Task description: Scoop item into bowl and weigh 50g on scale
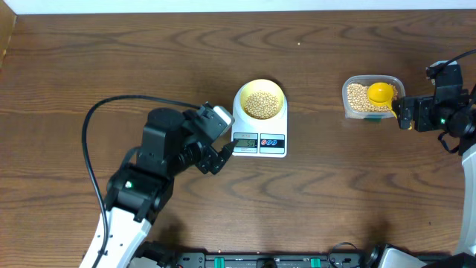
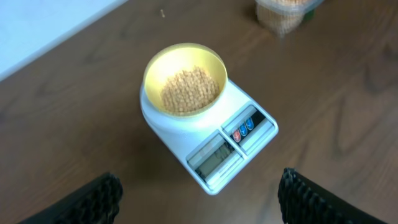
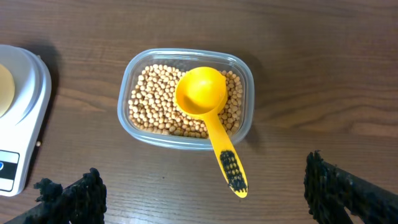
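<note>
The left pincer [image 2: 199, 208] gapes empty, the bowl [image 2: 155, 62] of beans [image 2: 189, 92] on the scale [image 2: 214, 146] just ahead. The right pincer [image 3: 211, 202] gapes too.

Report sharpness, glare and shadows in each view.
Overhead: evenly lit and crisp, with soft shadows, but the scale display is small and hard to read. Left wrist: soft focus throughout; the bowl is slightly blurred, the clear tub at the top edge more so. Right wrist: sharpest, with individual beans and the yellow scoop clear; no strong glare.
</note>
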`<state>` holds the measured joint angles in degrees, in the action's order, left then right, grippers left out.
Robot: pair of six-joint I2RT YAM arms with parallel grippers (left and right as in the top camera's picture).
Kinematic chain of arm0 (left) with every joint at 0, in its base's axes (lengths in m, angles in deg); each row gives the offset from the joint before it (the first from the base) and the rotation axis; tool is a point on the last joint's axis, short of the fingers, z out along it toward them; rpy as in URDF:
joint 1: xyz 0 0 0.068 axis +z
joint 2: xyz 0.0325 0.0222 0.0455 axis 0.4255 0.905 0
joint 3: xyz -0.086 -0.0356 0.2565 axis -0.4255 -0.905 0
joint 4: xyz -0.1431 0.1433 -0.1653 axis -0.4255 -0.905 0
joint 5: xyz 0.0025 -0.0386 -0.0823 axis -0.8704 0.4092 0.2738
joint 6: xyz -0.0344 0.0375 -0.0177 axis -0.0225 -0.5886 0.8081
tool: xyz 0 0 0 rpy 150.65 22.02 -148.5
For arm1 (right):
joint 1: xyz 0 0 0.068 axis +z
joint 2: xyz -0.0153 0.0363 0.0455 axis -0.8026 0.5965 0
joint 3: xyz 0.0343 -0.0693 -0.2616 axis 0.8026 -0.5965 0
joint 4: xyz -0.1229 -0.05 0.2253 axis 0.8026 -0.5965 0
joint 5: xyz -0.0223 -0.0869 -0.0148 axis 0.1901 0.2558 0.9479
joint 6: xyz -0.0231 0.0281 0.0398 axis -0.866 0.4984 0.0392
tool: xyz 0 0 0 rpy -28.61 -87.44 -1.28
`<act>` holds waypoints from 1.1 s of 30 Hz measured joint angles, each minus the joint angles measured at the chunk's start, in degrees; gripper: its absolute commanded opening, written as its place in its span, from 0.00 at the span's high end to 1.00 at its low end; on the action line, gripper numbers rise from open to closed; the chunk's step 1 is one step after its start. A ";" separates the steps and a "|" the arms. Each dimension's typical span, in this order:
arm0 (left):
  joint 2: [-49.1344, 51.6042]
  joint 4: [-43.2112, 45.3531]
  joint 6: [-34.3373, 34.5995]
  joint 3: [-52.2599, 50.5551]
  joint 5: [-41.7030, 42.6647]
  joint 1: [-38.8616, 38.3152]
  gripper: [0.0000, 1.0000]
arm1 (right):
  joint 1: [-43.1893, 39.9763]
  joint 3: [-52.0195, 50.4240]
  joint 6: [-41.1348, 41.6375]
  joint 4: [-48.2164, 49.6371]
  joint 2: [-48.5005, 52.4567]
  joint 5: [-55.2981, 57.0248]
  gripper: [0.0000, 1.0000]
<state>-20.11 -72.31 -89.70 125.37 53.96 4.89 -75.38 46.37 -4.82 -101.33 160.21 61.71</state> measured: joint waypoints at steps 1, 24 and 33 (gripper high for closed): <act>-0.72 0.87 0.00 -1.01 -0.02 0.00 0.18 | 0.00 0.00 0.00 0.00 0.00 0.02 0.01; -20.48 23.43 6.93 -25.51 -0.04 0.00 0.18 | 0.00 0.00 0.00 0.00 0.00 0.02 0.01; -28.02 29.46 16.06 -31.63 -2.62 0.00 0.18 | 0.00 0.00 0.00 0.00 0.00 0.00 0.01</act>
<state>-48.13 -42.85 -73.63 93.74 51.34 4.89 -75.38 46.37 -4.82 -101.33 160.21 61.71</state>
